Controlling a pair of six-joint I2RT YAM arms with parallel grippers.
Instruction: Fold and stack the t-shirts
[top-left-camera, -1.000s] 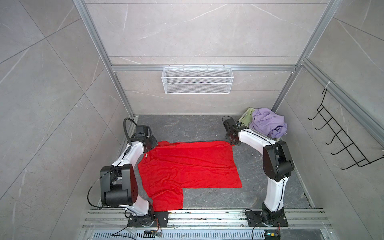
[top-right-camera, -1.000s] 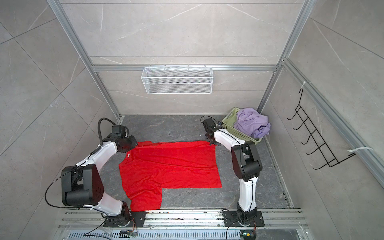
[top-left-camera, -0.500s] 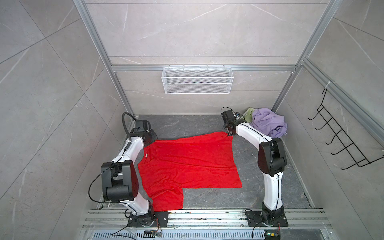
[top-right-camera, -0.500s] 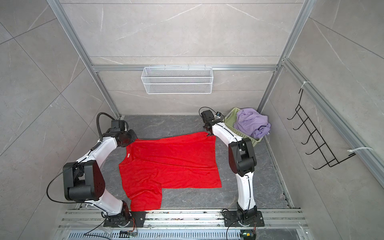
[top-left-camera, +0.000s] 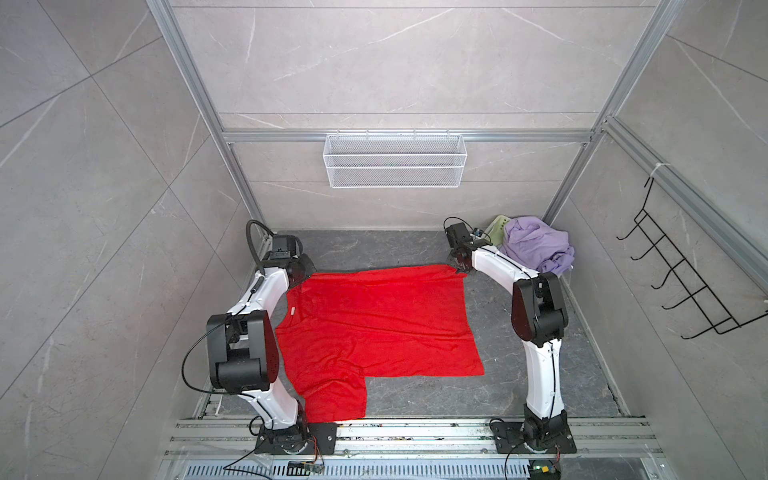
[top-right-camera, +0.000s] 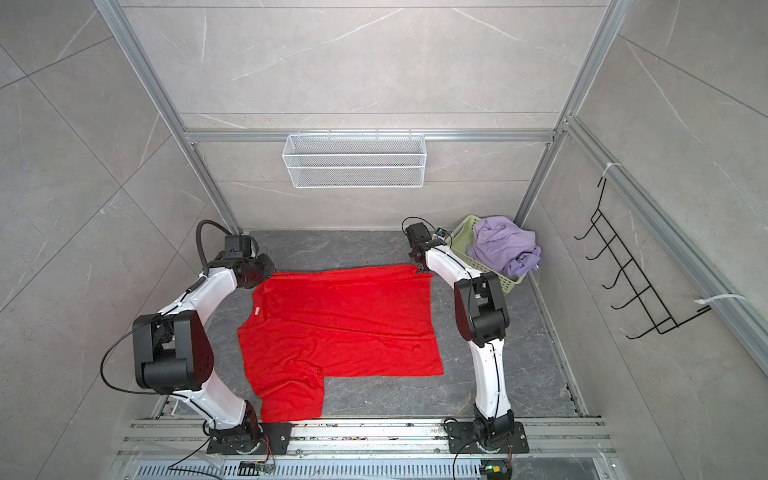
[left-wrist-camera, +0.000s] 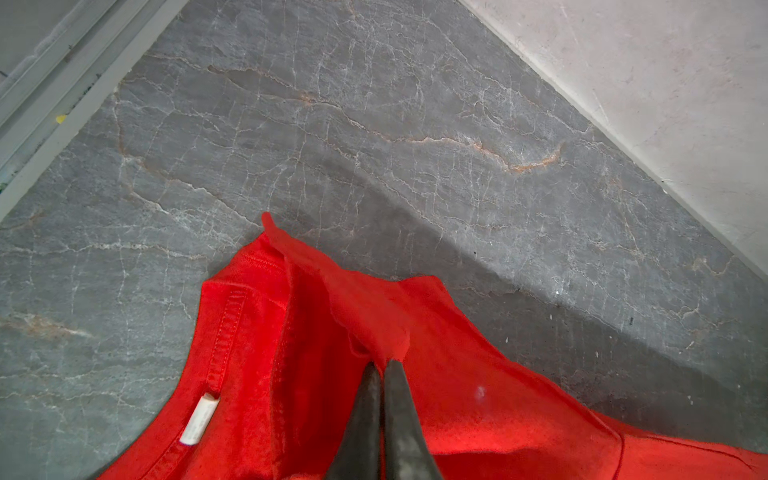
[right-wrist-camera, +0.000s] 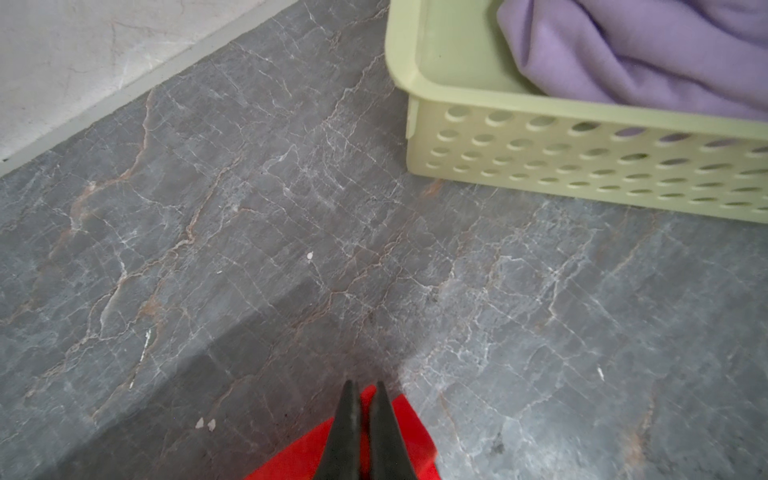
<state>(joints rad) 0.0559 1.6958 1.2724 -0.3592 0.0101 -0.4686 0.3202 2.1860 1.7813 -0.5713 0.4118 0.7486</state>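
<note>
The left pincer and right pincer, each pinching a far corner of the red t-shirt, have drawn its far edge rearward and still hold it raised, leaving the rest spread on the table for folding; the lilac t-shirt remains in the basket.

Comprised two slender arms, left arm and right arm, each of glossy white curved link shells joined by bulky matte black joint housings. Trailed a thick black hose and thinner looped black cables. Stood on flat black base plates. Ended in dark tapered fingers.
</note>
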